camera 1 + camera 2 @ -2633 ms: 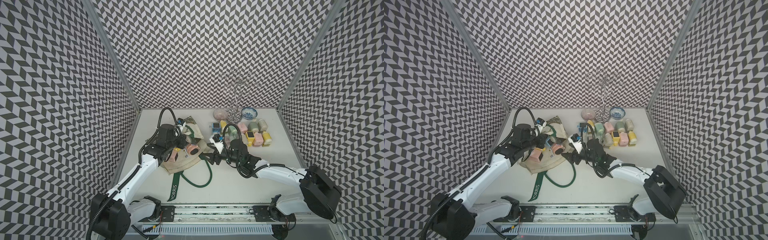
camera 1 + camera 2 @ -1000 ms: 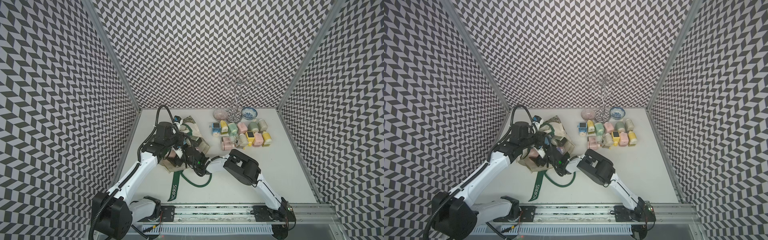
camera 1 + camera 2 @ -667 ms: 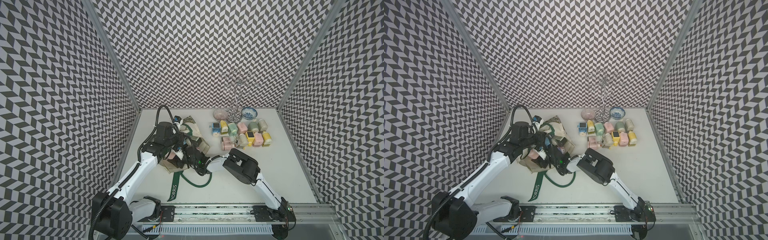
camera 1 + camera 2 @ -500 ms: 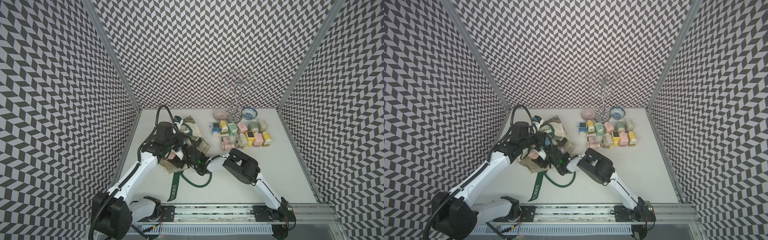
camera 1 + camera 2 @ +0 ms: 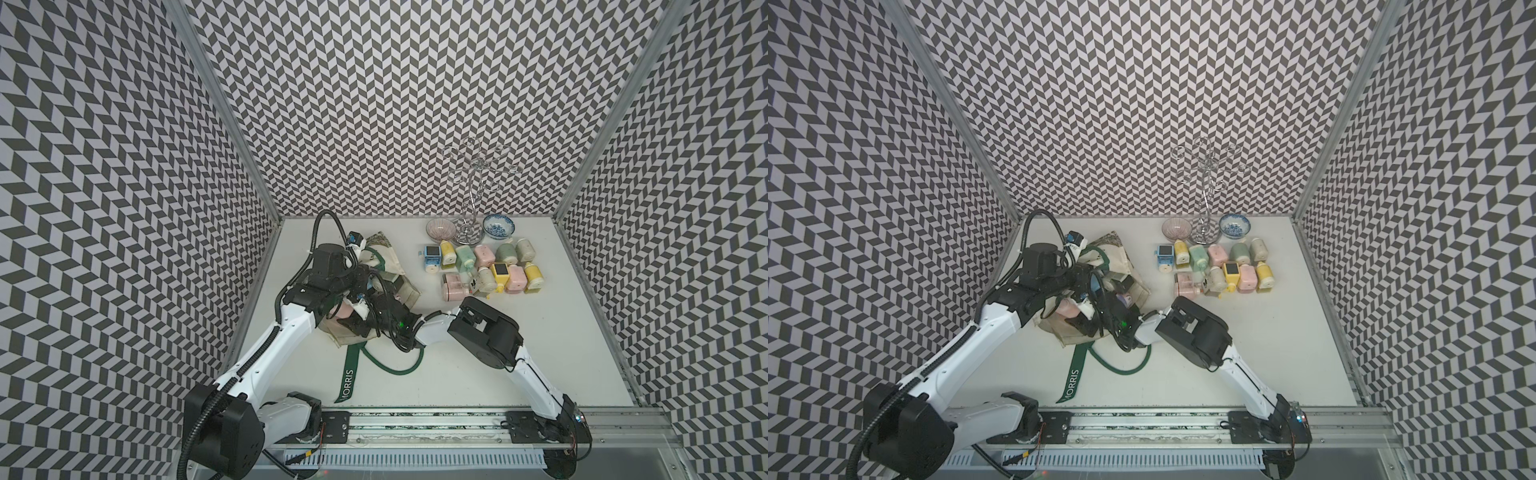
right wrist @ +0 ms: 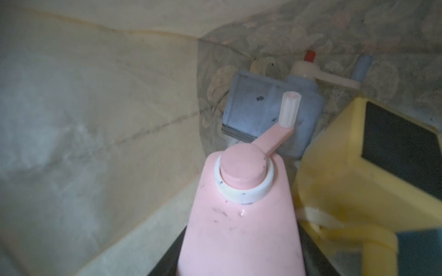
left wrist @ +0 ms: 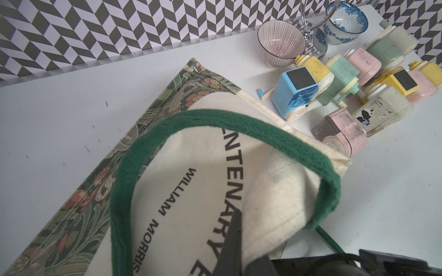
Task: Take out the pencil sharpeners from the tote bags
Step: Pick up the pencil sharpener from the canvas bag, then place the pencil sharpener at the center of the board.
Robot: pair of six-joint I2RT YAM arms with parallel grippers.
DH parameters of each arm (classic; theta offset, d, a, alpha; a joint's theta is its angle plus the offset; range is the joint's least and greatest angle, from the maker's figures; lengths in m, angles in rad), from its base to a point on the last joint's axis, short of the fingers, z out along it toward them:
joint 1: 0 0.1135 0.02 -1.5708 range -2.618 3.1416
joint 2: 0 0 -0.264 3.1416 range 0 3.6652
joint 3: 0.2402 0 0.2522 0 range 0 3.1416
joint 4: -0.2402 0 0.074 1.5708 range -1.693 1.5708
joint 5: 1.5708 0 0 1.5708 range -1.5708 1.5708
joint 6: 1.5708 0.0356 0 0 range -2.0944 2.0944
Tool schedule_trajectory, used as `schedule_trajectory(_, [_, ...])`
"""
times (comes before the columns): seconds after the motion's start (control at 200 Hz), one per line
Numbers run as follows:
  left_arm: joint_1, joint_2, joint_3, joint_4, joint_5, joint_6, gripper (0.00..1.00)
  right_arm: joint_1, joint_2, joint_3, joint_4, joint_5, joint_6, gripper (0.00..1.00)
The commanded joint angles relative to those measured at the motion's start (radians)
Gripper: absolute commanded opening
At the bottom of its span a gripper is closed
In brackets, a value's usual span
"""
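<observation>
I am looking down on a smooth white tabletop (image 5: 540, 353) walled by black-and-white chevron panels. At its left side lies the cream canvas tote bag (image 7: 267, 172), crumpled and coarse-woven. It has a green leafy-print base band (image 7: 79, 203), and its dark green webbing strap (image 5: 348, 380), lettered "MORRIS", trails toward me.

Well apart from it, near the back wall, a cluster of blocky pastel plastic pencil sharpeners (image 5: 486, 278) sits packed together on the table. Behind them stand a curly chrome wire stand (image 5: 471, 199), a pink-lined ribbed bowl (image 5: 440, 228) and a blue-patterned bowl (image 5: 498, 225).

Both arms meet at the bag. The left gripper (image 7: 236, 224) has its jaws together on a lifted fold of canvas at the bag's mouth.

The right gripper (image 6: 239, 260) is inside the bag, its dark jaws pressed against both flanks of a glossy pink crank sharpener (image 6: 241, 227). Just beside that sharpener lies a yellow sharpener with a dark square window (image 6: 346, 179), and deeper in lies a scuffed blue sharpener (image 6: 263, 112).
</observation>
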Motion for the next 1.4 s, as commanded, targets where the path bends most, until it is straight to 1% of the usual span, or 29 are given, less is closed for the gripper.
schedule_trajectory(0.0, [0.01, -0.002, 0.014, -0.03, -0.031, -0.009, 0.0, 0.009, -0.125, -0.105, 0.123, 0.008, -0.003, 0.29])
schedule_trajectory(0.085, [0.013, 0.002, 0.009, -0.028, -0.033, -0.015, 0.0, 0.01, -0.183, -0.159, 0.142, 0.021, -0.006, 0.29])
schedule_trajectory(0.23, [0.017, 0.007, 0.014, -0.036, -0.036, -0.02, 0.0, 0.011, -0.292, -0.274, 0.105, 0.026, -0.034, 0.28])
schedule_trajectory(0.406, [0.017, 0.008, 0.008, -0.033, -0.046, -0.027, 0.0, 0.018, -0.503, -0.47, 0.091, 0.044, -0.008, 0.28])
schedule_trajectory(0.491, [0.017, 0.011, 0.012, -0.037, -0.044, -0.025, 0.0, 0.03, -0.61, -0.539, 0.041, 0.052, -0.028, 0.28])
schedule_trajectory(0.551, [0.017, 0.009, 0.011, -0.04, -0.053, -0.025, 0.0, 0.037, -0.678, -0.563, -0.059, 0.059, -0.059, 0.27])
schedule_trajectory(0.651, [0.017, 0.005, 0.012, -0.04, -0.054, -0.026, 0.0, 0.039, -0.775, -0.615, -0.149, 0.103, -0.078, 0.27])
schedule_trajectory(0.721, [0.021, 0.004, 0.013, -0.041, -0.06, -0.026, 0.0, 0.038, -0.849, -0.667, -0.155, 0.137, -0.074, 0.27])
schedule_trajectory(0.856, [0.026, 0.006, 0.015, -0.044, -0.06, -0.025, 0.0, 0.031, -0.972, -0.713, -0.149, 0.279, -0.043, 0.26])
schedule_trajectory(0.951, [0.028, 0.007, 0.015, -0.047, -0.063, -0.028, 0.0, -0.004, -1.009, -0.679, -0.195, 0.345, -0.031, 0.25])
schedule_trajectory(1.021, [0.028, 0.006, 0.014, -0.05, -0.071, -0.027, 0.0, -0.049, -1.021, -0.651, -0.227, 0.355, 0.005, 0.25])
schedule_trajectory(1.071, [0.028, 0.005, 0.015, -0.053, -0.078, -0.027, 0.0, -0.079, -1.027, -0.648, -0.226, 0.377, 0.038, 0.25])
schedule_trajectory(1.141, [0.028, 0.005, 0.015, -0.055, -0.081, -0.026, 0.0, -0.129, -1.03, -0.649, -0.217, 0.377, 0.094, 0.25])
schedule_trajectory(1.232, [0.028, 0.005, 0.015, -0.056, -0.085, -0.025, 0.0, -0.18, -1.001, -0.632, -0.223, 0.405, 0.15, 0.25])
schedule_trajectory(1.352, [0.028, 0.005, 0.016, -0.057, -0.085, -0.026, 0.0, -0.201, -0.942, -0.583, -0.276, 0.485, 0.184, 0.25])
schedule_trajectory(1.392, [0.028, 0.005, 0.016, -0.058, -0.085, -0.026, 0.0, -0.213, -0.921, -0.57, -0.295, 0.494, 0.211, 0.25])
